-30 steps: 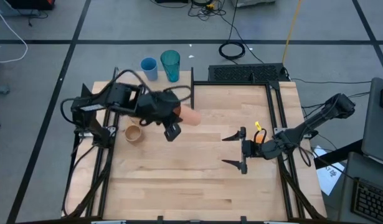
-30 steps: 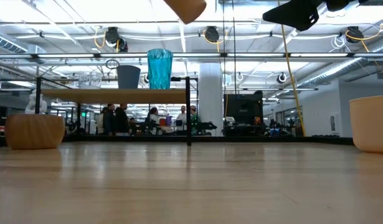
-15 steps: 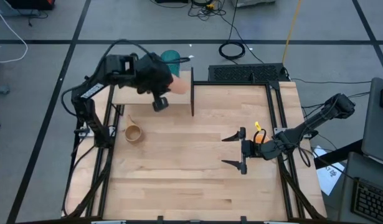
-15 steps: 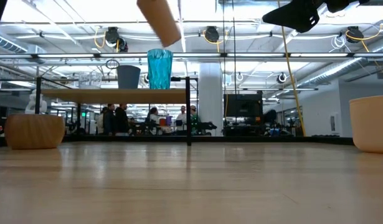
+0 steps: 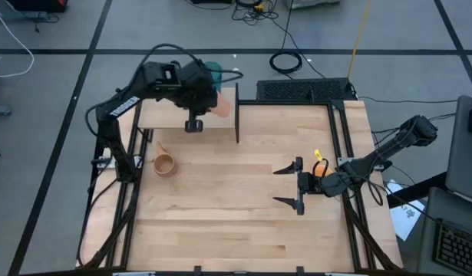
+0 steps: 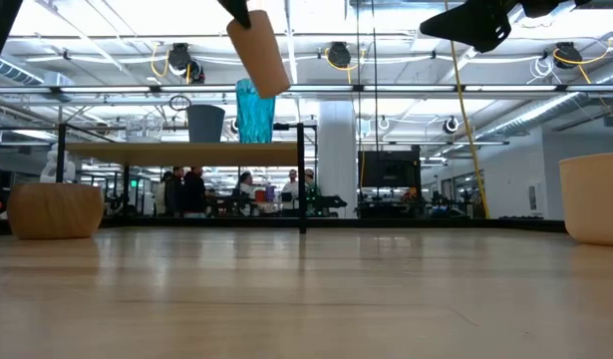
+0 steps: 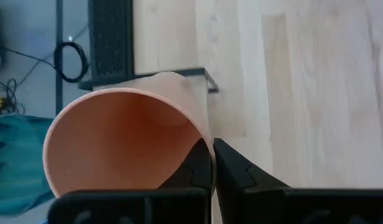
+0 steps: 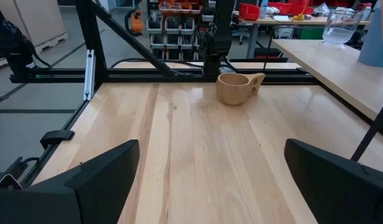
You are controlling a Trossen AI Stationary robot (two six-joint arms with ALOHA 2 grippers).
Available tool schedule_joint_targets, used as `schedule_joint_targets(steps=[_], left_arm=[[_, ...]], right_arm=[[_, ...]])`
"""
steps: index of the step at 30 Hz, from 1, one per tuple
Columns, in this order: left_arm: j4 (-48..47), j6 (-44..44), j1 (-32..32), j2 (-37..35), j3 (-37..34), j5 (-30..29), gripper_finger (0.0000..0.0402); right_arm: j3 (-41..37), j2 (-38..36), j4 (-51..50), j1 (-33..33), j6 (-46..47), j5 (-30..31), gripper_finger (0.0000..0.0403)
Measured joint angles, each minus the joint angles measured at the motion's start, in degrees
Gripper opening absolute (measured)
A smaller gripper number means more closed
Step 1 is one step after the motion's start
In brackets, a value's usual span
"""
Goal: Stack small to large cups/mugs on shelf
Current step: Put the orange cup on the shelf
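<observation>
One camera looks straight down on my whole table (image 5: 243,222); one sits low at table height, looking across at the far shelf (image 6: 181,150); my left wrist camera is very near the peach cup (image 7: 126,146); my right wrist camera looks across to the tan handled mug (image 8: 236,88); the top view shows it too.

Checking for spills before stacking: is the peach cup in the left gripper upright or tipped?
Tipped. The peach cup hangs slanted above the shelf, and the left wrist view looks into its open, empty mouth, rim pinched in the left gripper.
</observation>
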Motion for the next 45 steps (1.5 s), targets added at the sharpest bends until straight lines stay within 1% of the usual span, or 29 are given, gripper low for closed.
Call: schedule_joint_targets(steps=[5, 15, 21, 27, 30, 33, 39, 45], left_arm=[[0.0, 2.2, 0.1, 0.2, -5.1, -4.4, 0.0004], [0.0, 3.5, 1.9, 0.2, -10.9, -4.7, 0.0007], [0.0, 3.7, 3.9, 0.2, -12.5, -4.9, 0.0004], [0.3, 3.9, 4.6, 0.2, -12.9, -4.9, 0.0017], [0.3, 4.3, 4.6, 0.2, -12.9, -4.7, 0.0009], [0.3, 5.5, 4.6, 0.2, -12.9, -2.9, 0.0005], [0.3, 5.7, 4.9, 0.8, -12.9, -3.0, 0.0022], [1.7, 7.1, 5.3, 1.9, -12.9, -4.3, 0.0006]], right_arm=[[0.0, 0.0, 0.0, 0.0, 0.0, -0.2, 0.0391], [0.0, 0.0, 0.4, 0.0, -0.6, -0.2, 0.0391], [0.0, 0.0, 0.5, 0.0, -0.6, -0.2, 0.0391], [0.0, 0.0, 0.7, 0.1, -0.5, -0.2, 0.0391], [0.0, 0.0, 0.7, 0.1, -0.6, -0.2, 0.0391], [0.0, 0.0, 0.8, 0.1, -0.7, -0.3, 0.0391], [0.0, 0.0, 0.9, 0.1, -0.7, -0.3, 0.0391], [0.0, 0.0, 1.1, 0.1, -0.7, -0.5, 0.0391]])
